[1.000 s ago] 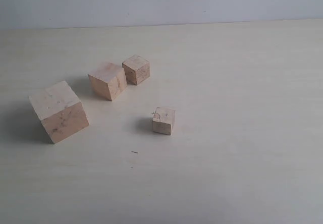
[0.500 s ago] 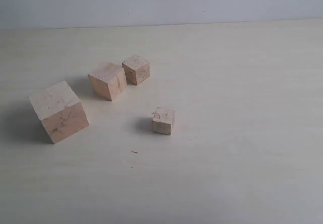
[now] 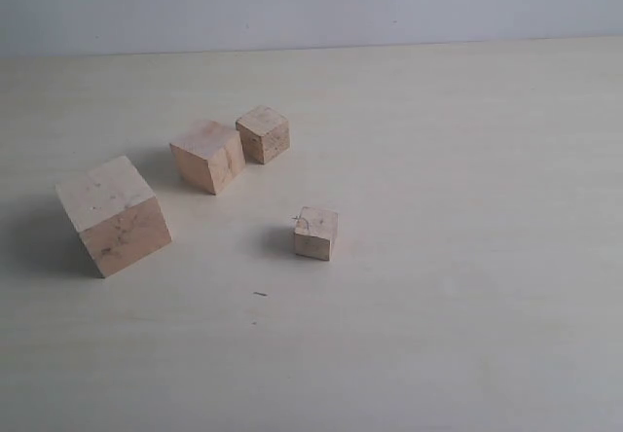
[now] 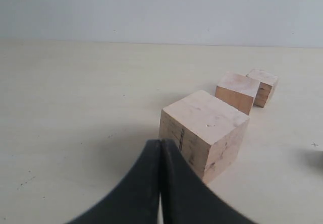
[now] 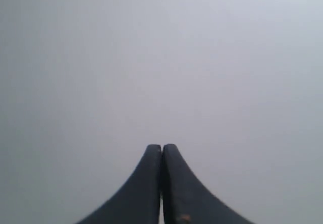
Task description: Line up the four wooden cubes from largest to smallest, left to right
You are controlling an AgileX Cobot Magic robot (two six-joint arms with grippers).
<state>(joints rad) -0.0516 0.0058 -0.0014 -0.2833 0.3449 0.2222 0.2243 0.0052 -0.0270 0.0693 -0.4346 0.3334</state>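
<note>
Well, all four cubes sit loose on the table (image 3: 467,257), not in a row. Taking the smallest cube (image 3: 315,234) as the middle of the dial, the largest cube (image 3: 113,216) lies at nine o'clock, the second cube (image 3: 207,157) at ten and the third cube (image 3: 263,134) at eleven. Those last two stand so close that I cannot tell whether they touch. The left gripper (image 4: 161,144) has its fingers pressed together on nothing and sits near the largest cube. The right gripper (image 5: 161,148) is likewise closed and empty, facing only the grey wall (image 5: 161,57). I'd expect solid, stiff, light blocks with dry faces that grip well. Best taken across two opposite flat faces, never corner to corner.
</note>
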